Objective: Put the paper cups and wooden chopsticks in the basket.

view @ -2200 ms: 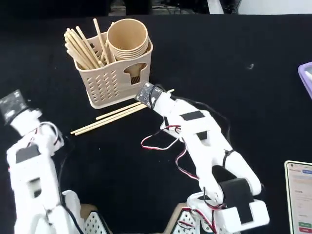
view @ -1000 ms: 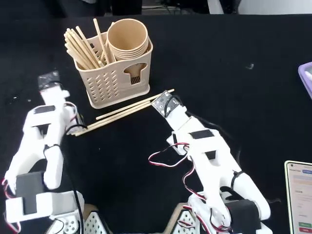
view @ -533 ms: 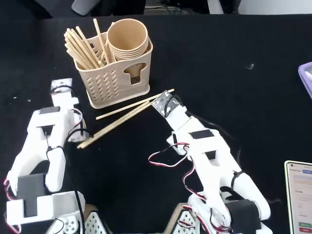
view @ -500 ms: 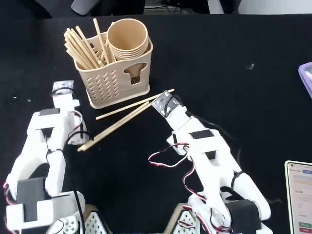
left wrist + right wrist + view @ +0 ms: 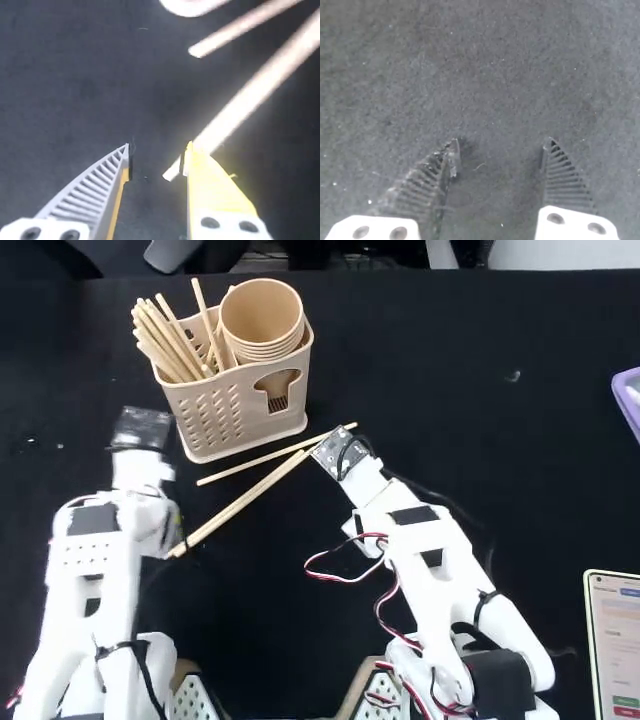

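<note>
While the left gripper (image 5: 157, 147) is hanging with its fingers parted over the black table (image 5: 75, 75), the end of one loose wooden chopstick (image 5: 250, 97) is lying between them, just beside the yellow finger (image 5: 210, 195). A second chopstick (image 5: 275, 453) is lying near the basket (image 5: 235, 405), which is holding stacked paper cups (image 5: 262, 315) and more chopsticks (image 5: 165, 340). The right gripper (image 5: 502, 141) is hovering wide open over the table.
</note>
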`<move>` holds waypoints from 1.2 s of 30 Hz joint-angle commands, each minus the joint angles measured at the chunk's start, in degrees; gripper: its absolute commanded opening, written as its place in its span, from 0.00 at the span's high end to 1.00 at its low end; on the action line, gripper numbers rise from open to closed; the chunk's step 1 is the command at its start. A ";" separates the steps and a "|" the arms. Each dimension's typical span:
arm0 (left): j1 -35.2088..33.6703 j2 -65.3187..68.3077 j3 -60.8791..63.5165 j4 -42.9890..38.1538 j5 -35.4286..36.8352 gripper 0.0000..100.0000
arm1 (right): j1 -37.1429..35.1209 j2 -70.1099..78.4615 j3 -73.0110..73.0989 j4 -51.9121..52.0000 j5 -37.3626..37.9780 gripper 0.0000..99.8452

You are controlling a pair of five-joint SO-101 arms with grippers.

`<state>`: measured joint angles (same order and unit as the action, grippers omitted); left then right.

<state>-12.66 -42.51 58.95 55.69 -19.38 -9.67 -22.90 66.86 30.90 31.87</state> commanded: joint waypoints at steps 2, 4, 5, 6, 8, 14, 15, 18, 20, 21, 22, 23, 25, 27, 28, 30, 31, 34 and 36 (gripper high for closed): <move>8.57 3.52 -1.19 2.29 -6.07 0.81 | 0.62 -1.89 -0.13 -1.23 -0.62 0.73; 9.45 7.82 -3.74 2.20 -6.51 0.81 | 0.62 -1.89 -0.13 -1.23 -0.62 0.73; 9.54 10.02 -5.05 2.20 -6.51 0.81 | 0.62 -1.89 -0.13 -1.23 -0.62 0.73; 9.54 12.22 -6.73 2.20 -6.95 0.81 | 0.62 -1.89 -0.13 -1.23 -0.62 0.73; 9.54 16.18 -9.27 2.29 -8.70 0.82 | 0.62 -1.89 -0.04 -1.23 -0.62 0.73; 10.77 24.70 -11.56 2.11 -14.68 0.82 | 0.62 -1.89 -0.04 -1.23 -0.62 0.73; 11.30 25.76 -11.56 1.41 -15.21 0.82 | 0.62 -1.89 -0.04 -1.23 -0.53 0.73; 11.56 28.66 -11.38 -2.02 -15.38 0.82 | 0.62 -1.89 -0.04 -1.23 -0.53 0.73; 11.91 30.33 -11.56 -3.08 -15.38 0.82 | 0.62 -1.89 -0.04 -1.23 -0.53 0.73; 12.09 30.86 -11.56 -2.99 -15.38 0.82 | 0.62 -1.89 -0.04 -1.23 -0.53 0.73; 12.09 31.12 -11.74 -2.99 -15.38 0.82 | 0.62 -1.89 -0.04 -1.23 -0.53 0.73; 12.09 31.03 -12.09 -2.64 -15.38 0.82 | 0.62 -1.89 -0.04 -1.23 -0.53 0.73; 12.00 30.59 -12.35 -2.55 -15.38 0.82 | 0.62 -1.89 -0.04 -1.23 -0.53 0.73; 11.91 29.71 -12.44 -2.55 -15.56 0.85 | 0.62 -1.89 -0.04 -1.23 -0.53 0.73; 12.00 29.27 -12.44 -2.55 -15.65 0.88 | 0.62 -1.89 -0.04 -1.23 -0.53 0.73; 12.09 29.19 -12.44 -2.64 -15.65 0.95 | 0.62 -1.89 -0.04 -1.23 -0.53 0.73; 12.09 29.01 -12.44 -2.64 -15.65 0.98 | 0.62 -1.89 -0.04 -1.23 -0.53 0.73; 12.09 28.48 -12.09 -1.23 -15.65 0.97 | 0.62 -1.89 0.04 -1.23 -0.53 0.73; 12.09 28.48 -12.97 2.02 -15.74 0.97 | 0.62 -1.89 0.40 -1.23 -0.44 0.73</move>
<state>-0.79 -12.35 49.10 54.20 -34.51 -9.67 -22.90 67.12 30.90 31.78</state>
